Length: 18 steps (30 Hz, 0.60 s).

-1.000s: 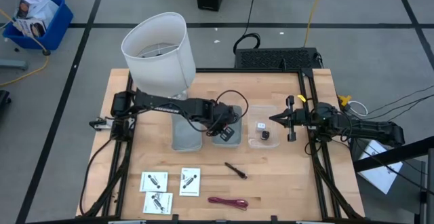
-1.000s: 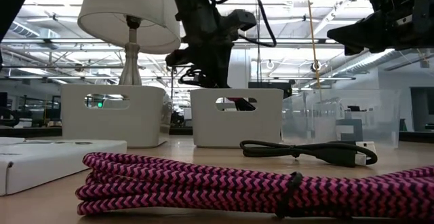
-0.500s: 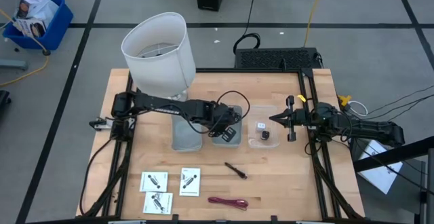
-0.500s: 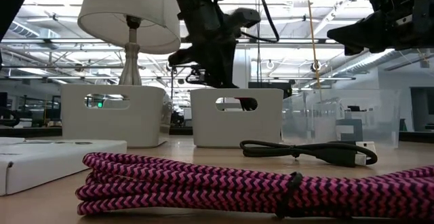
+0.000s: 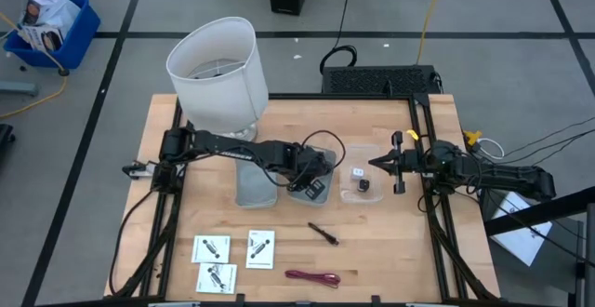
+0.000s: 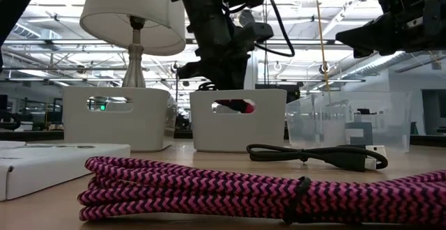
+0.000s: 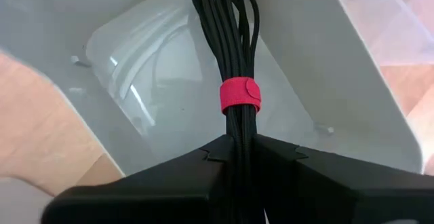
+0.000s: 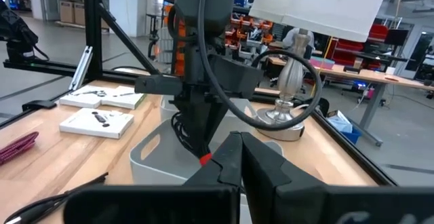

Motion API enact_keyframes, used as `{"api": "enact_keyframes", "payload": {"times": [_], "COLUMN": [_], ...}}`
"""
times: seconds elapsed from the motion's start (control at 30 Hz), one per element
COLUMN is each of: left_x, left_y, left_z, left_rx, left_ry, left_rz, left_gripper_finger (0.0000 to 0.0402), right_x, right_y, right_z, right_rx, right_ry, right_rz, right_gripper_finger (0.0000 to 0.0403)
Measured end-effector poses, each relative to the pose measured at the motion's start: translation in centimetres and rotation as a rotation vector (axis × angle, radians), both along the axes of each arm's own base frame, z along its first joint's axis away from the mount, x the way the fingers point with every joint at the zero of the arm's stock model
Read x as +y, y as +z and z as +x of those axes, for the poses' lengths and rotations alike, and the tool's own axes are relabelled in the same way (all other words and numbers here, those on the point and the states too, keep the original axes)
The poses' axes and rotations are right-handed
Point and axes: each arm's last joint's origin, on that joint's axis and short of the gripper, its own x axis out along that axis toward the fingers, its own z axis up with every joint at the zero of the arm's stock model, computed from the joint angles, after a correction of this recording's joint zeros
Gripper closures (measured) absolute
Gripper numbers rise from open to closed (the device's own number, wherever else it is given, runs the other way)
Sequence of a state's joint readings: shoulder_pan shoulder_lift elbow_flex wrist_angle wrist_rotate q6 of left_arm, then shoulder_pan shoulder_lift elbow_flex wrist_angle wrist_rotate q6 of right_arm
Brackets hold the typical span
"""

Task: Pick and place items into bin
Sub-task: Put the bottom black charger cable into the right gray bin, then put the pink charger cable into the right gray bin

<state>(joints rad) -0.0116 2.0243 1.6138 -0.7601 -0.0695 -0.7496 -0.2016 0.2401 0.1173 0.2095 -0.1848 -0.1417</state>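
Note:
My left gripper (image 7: 239, 146) is shut on a coiled black cable (image 7: 227, 41) bound by a red strap (image 7: 239, 95), and it hovers over the middle white bin (image 5: 321, 193). The cable reaches down inside that bin (image 6: 240, 122). On the table's near part lie three white packets (image 5: 212, 248), another black cable (image 5: 323, 233) and a magenta cable (image 5: 312, 277). A tiny black cube (image 5: 364, 185) and a white block (image 5: 357, 172) sit in a clear bin (image 5: 347, 193). My right gripper (image 5: 376, 164) waits shut at the table's right side. My left gripper pinches the cable bundle between its two fingers, just behind the red strap (image 7: 237, 125). The fingers come from above, slanting down, and lie across the bundle. The bundle hangs below them into the white bin; I cannot tell whether its lower end touches the floor.
A second white bin (image 5: 253, 186) stands left of the middle one. A lamp with a big white shade (image 5: 218, 74) rises at the far left, above my left arm. Bare wood shows between the bins and the packets.
My left gripper has sunk toward the middle white bin with the black cable still between its fingers, so the bundle now hangs deeper inside. The bin has shifted slightly toward the table's left.

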Motion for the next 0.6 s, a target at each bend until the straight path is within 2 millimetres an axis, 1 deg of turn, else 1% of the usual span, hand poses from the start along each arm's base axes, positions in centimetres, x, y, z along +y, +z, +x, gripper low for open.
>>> {"api": "enact_keyframes", "payload": {"times": [0.07, 0.23, 0.37, 0.47, 0.53, 0.6], "left_x": [-0.2, -0.4, -0.5, -0.7, -1.5, -2.8], "left_y": [0.0, 0.0, 0.5, 1.8, 3.7, 5.4], "left_z": [0.0, 0.0, 0.1, 0.0, -0.2, -0.6], "left_rx": [-0.001, -0.004, -0.025, -0.048, -0.093, -0.138], "left_ry": [-0.014, -0.024, -0.058, -0.163, -0.236, -0.337], "left_rz": [0.002, -0.002, -0.002, 0.017, 0.039, 0.070], "left_gripper_finger": [0.0335, 0.0276, 0.0235, 0.0217, 0.0211, 0.0209], "right_x": [0.0, 0.0, 0.0, 0.0, 0.0, 0.0], "right_y": [0.0, 0.0, 0.0, 0.0, 0.0, 0.0], "right_z": [0.0, 0.0, 0.0, 0.0, 0.0, 0.0], "right_rx": [0.000, 0.000, 0.000, 0.000, 0.001, 0.005], "right_ry": [0.000, 0.000, 0.000, 0.000, 0.000, 0.000], "right_rz": [-0.001, 0.000, 0.000, -0.001, 0.000, 0.000], "right_gripper_finger": [0.0403, 0.0403, 0.0403, 0.0403, 0.0403, 0.0403]}}
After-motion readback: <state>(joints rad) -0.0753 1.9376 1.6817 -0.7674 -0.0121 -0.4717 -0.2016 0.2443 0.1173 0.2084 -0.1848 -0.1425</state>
